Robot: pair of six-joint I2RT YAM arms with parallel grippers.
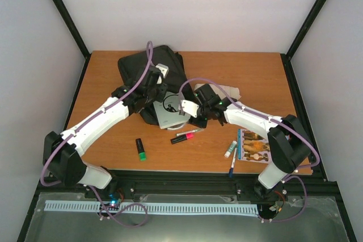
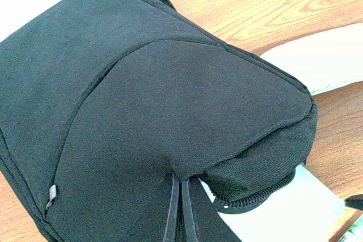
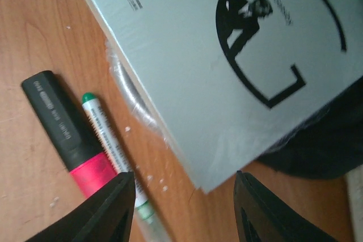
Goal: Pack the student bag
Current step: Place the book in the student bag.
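Near edge: blue pen [image 1: 233, 165], picture book [image 1: 253, 145], green highlighter [image 1: 140, 148]. Mid-table: pink highlighter [image 3: 59, 120] w/ a white pen [image 3: 108, 140] touching it. R gripper [image 3: 184, 179] has fingers apart over a corner of the grey book [image 3: 227, 55], gripping nothing. Book's far end is tucked at the mouth of the student bag [image 1: 142, 63], far centre. L gripper [image 1: 153, 90] is clamped on bag fabric.

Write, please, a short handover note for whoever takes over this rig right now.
Left end effector: shut on bag fabric, holding the mouth up.
Right end effector: open, empty, over the grey book's near corner.
Book: far edge at the bag's mouth. Pink highlighter and green pen lie beside it. Green highlighter, blue pen, glue stick and picture book are nearer the arms.
Done: nothing seen fully packed.
To do: book in, then the rest.
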